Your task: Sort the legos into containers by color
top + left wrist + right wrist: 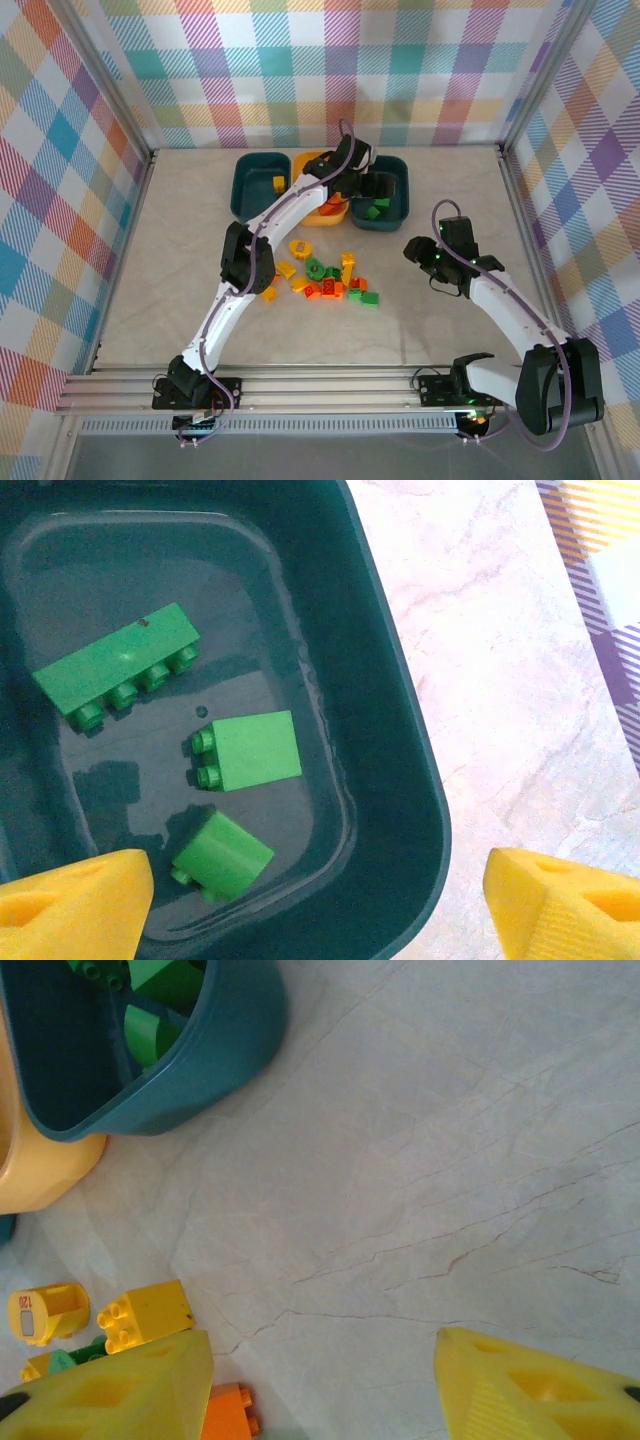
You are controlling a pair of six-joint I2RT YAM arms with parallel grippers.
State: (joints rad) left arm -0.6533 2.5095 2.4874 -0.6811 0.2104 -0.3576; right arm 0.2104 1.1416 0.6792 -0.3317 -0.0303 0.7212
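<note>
Left tool (318, 905) is hovering open above three small green studded plastic bricks (250, 750) lying in the dark teal tub (400, 780) — light, rigid, slick, likely best pinched across flat sides — while right tool (325, 1390) is gaping, empty.

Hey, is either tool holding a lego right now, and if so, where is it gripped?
Nothing is held. The left tool stands open above the teal tub, green bricks lying loose in it; the right tool stands open above the table.
</note>
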